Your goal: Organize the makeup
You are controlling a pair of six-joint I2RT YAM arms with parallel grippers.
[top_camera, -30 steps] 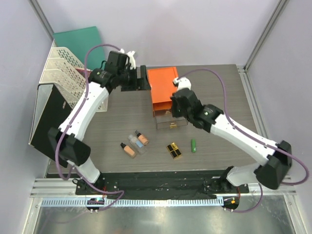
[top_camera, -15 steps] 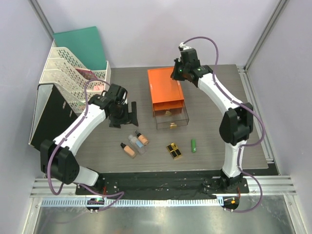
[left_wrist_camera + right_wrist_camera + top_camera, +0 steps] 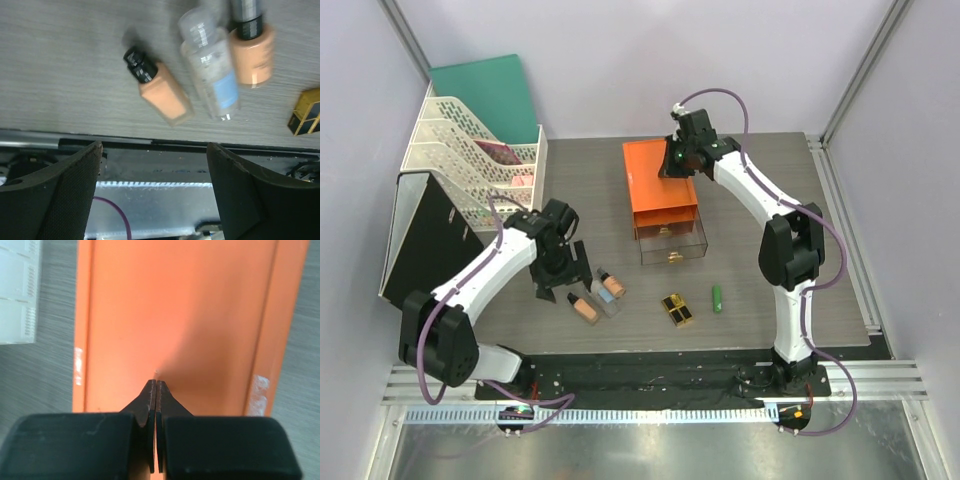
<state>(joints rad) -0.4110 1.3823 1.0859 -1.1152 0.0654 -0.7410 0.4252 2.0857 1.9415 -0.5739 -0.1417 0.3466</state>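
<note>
The makeup lies at the table's near middle. Two peach bottles [image 3: 586, 309] [image 3: 613, 287] with dark caps flank a clear bottle [image 3: 603, 300]. Black-and-gold lipstick cases [image 3: 676, 309] and a green tube [image 3: 717, 298] lie to their right. My left gripper [image 3: 563, 286] is open and empty, just left of the bottles. Its wrist view shows a peach bottle [image 3: 161, 91], the clear bottle [image 3: 214, 70], the other peach bottle [image 3: 251, 50] and a lipstick case [image 3: 306, 112] beyond the gripper [image 3: 155, 145]. My right gripper [image 3: 670, 166] [image 3: 156, 383] is shut and empty over the orange box top.
The orange drawer box [image 3: 658, 190] [image 3: 180, 315] stands at mid-table with its clear drawer [image 3: 672, 247] pulled out toward me. A white file tray [image 3: 470, 160], a black box [image 3: 420, 235] and a green folder [image 3: 490, 90] stand at the back left.
My left gripper has come from the back of the table down to the bottles. My right arm has swung from the drawer front to the back of the orange box.
</note>
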